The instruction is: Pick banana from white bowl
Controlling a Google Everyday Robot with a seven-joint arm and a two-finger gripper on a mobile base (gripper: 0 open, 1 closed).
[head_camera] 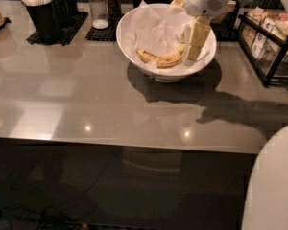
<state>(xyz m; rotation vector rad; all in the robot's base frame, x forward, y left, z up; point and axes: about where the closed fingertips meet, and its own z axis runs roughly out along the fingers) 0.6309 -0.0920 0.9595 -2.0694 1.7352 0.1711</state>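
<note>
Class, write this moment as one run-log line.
tool: inside white bowl, right side | banana: lying in bowl, right end beside tool | lift: not yet
</note>
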